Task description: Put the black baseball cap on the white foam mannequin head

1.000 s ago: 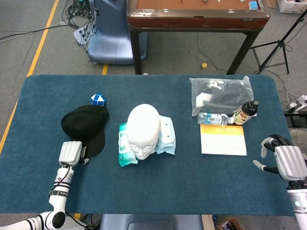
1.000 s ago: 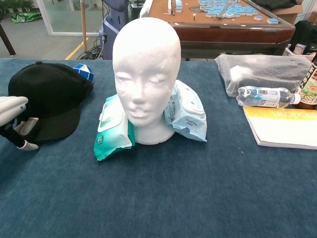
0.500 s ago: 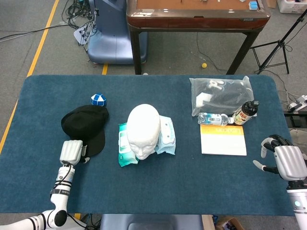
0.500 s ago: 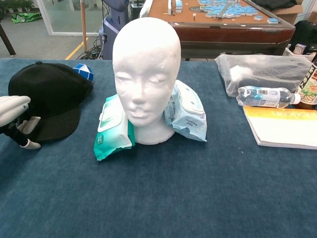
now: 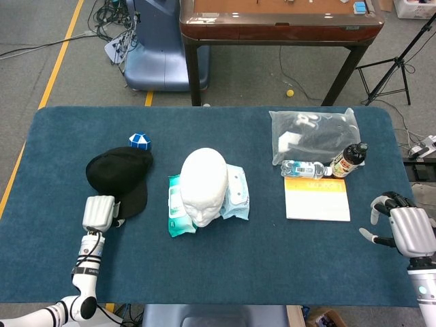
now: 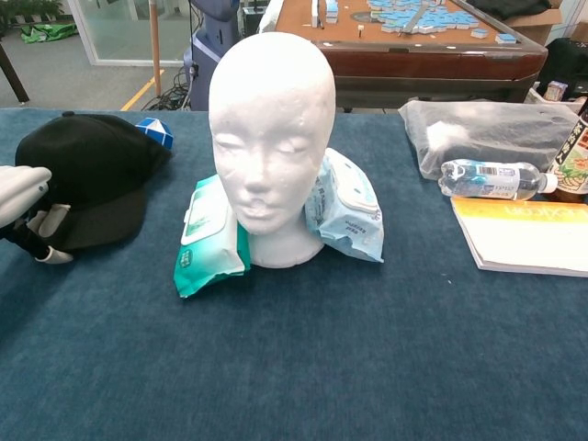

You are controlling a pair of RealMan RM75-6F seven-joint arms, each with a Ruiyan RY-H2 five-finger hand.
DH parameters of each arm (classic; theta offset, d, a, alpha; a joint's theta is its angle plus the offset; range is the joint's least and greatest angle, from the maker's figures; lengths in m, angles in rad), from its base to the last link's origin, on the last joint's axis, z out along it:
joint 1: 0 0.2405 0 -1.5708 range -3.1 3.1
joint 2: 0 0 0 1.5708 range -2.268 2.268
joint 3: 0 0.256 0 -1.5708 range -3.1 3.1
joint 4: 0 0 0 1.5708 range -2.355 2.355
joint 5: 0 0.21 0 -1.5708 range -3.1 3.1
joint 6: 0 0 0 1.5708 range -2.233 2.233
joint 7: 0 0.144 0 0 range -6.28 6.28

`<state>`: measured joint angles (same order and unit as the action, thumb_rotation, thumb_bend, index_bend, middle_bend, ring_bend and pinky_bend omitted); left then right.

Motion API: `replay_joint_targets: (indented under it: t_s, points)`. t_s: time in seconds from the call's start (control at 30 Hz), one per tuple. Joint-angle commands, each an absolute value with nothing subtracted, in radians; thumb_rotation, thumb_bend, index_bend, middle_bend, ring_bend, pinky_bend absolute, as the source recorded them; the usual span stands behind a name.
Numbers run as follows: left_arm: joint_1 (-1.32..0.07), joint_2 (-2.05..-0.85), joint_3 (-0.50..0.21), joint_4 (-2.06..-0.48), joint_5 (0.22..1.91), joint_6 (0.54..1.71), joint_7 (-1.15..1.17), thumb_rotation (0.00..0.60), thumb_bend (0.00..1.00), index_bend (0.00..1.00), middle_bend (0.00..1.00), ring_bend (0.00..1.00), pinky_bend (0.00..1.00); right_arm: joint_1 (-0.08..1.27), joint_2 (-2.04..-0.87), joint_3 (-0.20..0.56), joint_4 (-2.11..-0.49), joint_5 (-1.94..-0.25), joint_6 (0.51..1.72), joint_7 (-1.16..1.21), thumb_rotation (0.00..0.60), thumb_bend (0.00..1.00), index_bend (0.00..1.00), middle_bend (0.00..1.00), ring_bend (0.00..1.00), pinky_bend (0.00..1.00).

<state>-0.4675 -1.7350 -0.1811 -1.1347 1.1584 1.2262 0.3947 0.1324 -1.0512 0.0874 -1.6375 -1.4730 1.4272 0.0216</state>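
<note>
Black baseball cap (image 5: 117,176) sits left of the foam head (image 5: 204,184); left hand (image 5: 99,212) looks clamped on its brim, hard to tell. Right hand (image 5: 406,228) empty, fingers spread.

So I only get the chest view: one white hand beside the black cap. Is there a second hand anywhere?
Observer: Yes. The head view shows the right hand at the right edge of the table, fingers apart, holding nothing.
Operator: Is the left one gripping the cap?
Observer: From above, the left hand lies over the brim of the black baseball cap. I cannot tell if it grips.
Operator: And the blue thing behind the cap?
Observer: A small blue-and-white puzzle toy, lying close by the cap's far side.
</note>
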Motion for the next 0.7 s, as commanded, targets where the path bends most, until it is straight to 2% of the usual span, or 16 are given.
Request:
replay_joint_targets:
  t_s: [0.03,0.17,0.23,0.33,0.4,0.5,0.7]
  points:
    - [-0.464,-1.743,-0.184,-1.117,1.172,1.242,0.380,0.600,0.08,0.84,0.89,0.56,0.61,0.132,-1.051,0.087,-1.638,-1.473,1.428,0.022,0.600,0.00,0.66,0.44,0.24,0.32]
    - [-0.462,-1.760,-0.184,-1.078,1.203,1.277,0.355,0.600,0.08,0.83,0.87,0.56,0.61,0.132,-1.051,0.087,-1.638,-1.474,1.428,0.022,0.600,0.00,0.66,0.44,0.24,0.32]
    - [-0.460,-1.770,-0.185,-1.055,1.224,1.301,0.333,0.600,0.08,0.78,0.83,0.53,0.61,0.132,-1.051,0.088,-1.638,-1.474,1.429,0.022,0.600,0.00,0.66,0.44,0.24,0.32]
    - [-0.458,-1.791,-0.187,-1.011,1.258,1.338,0.285,0.600,0.08,0.71,0.71,0.46,0.61,0.132,-1.051,0.088,-1.638,-1.474,1.429,0.021,0.600,0.00,0.66,0.44,0.24,0.32]
    - [-0.457,-1.800,-0.188,-0.989,1.276,1.357,0.258,0.600,0.08,0.65,0.58,0.40,0.61,0.132,-1.051,0.088,-1.639,-1.474,1.429,0.022,0.600,0.00,0.66,0.44,0.24,0.32]
    - [-0.457,-1.812,-0.186,-0.954,1.308,1.387,0.204,0.600,0.08,0.61,0.46,0.33,0.61,0.132,-1.051,0.088,-1.639,-1.474,1.429,0.023,0.600,0.00,0.66,0.44,0.24,0.32]
    - [-0.458,-1.833,-0.184,-0.887,1.355,1.425,0.115,0.600,0.08,0.58,0.37,0.26,0.54,0.131,-1.050,0.088,-1.639,-1.474,1.430,0.023,0.600,0.00,0.66,0.44,0.24,0.32]
